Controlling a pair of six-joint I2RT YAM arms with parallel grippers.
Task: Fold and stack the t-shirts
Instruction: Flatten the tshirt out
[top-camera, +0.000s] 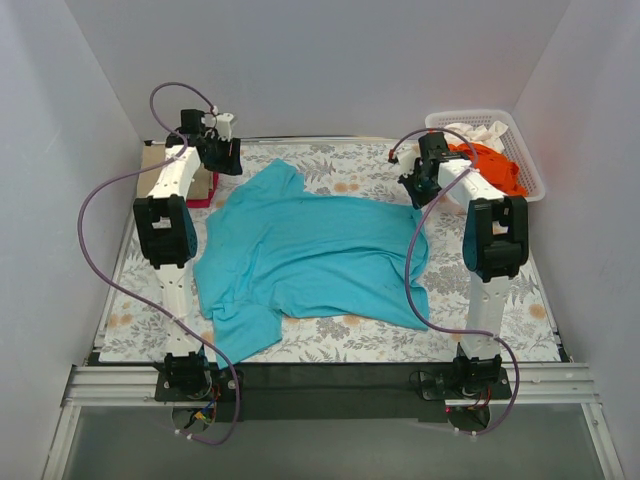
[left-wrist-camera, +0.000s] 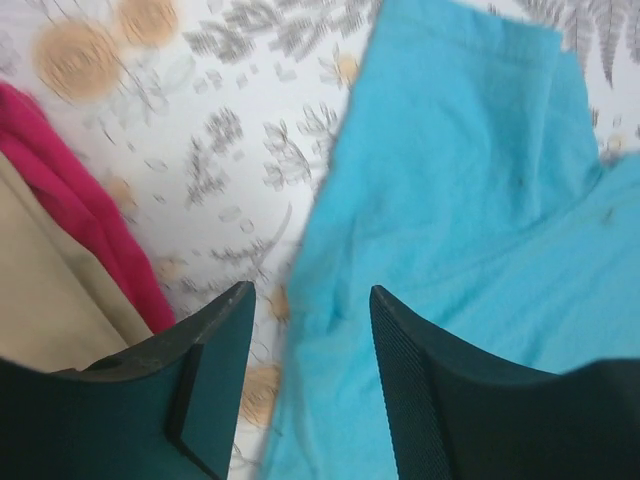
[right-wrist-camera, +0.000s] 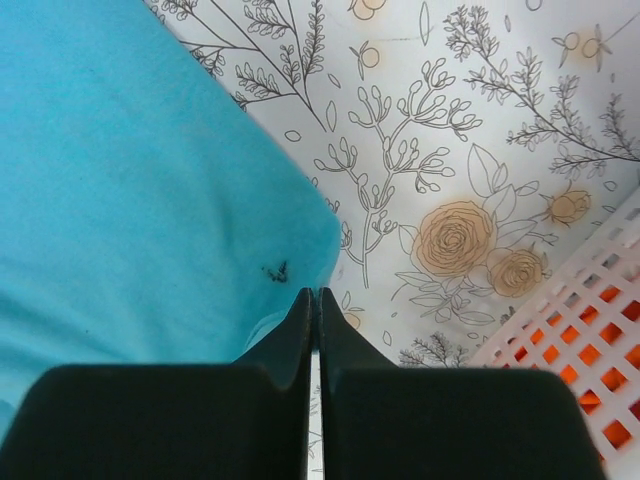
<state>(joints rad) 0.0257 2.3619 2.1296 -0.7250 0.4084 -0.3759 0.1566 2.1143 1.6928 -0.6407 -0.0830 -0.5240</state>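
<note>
A turquoise-teal t-shirt (top-camera: 310, 255) lies spread open and rumpled on the floral table cloth. My left gripper (top-camera: 225, 160) is open and empty above the shirt's far-left sleeve edge; the left wrist view shows its jaws (left-wrist-camera: 310, 290) straddling that teal edge (left-wrist-camera: 470, 180). My right gripper (top-camera: 412, 188) is shut at the shirt's far-right corner (right-wrist-camera: 130, 180), its tips (right-wrist-camera: 316, 292) on the corner with cloth pinched between them. A magenta-red shirt (left-wrist-camera: 70, 190) and a tan shirt (left-wrist-camera: 50, 290) lie stacked at the far left. An orange shirt (top-camera: 495, 165) and a white shirt (top-camera: 480, 133) sit in the basket.
The white lattice basket (top-camera: 535, 175) stands at the back right, close to my right gripper, and also shows in the right wrist view (right-wrist-camera: 580, 330). White walls close in the table on three sides. Floral cloth (top-camera: 350, 335) shows bare along the near edge.
</note>
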